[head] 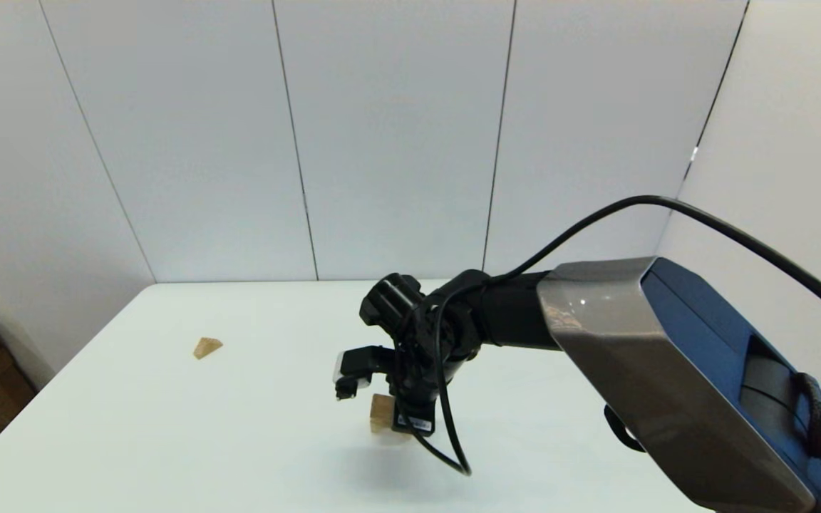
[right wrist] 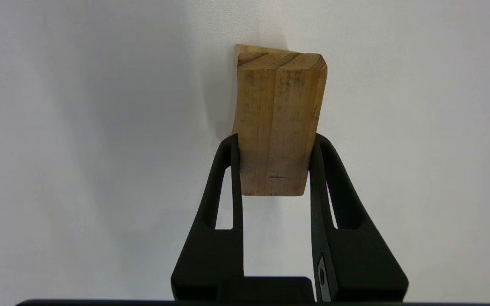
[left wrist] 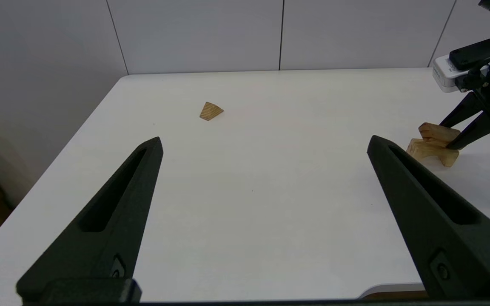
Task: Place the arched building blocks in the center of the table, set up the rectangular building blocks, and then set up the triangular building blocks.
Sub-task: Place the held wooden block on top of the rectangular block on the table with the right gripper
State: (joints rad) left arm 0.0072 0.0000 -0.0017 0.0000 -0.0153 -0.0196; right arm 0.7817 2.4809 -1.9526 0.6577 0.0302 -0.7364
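right gripper clamps rectangular block | on arched block | triangular block well apart

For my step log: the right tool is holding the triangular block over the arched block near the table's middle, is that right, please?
Not quite: the right tool grips the rectangular block, as the right wrist view shows. It does sit over the arched block; the triangular block lies apart on the table.

The room is evenly and brightly lit from overhead. Soft grey shadows lie on the table beneath the right gripper and beside the rectangular block it clamps. A highlight glints on the arm's grey shell. Straight wall seams bend toward the edges of the head view. Focus stays crisp throughout.
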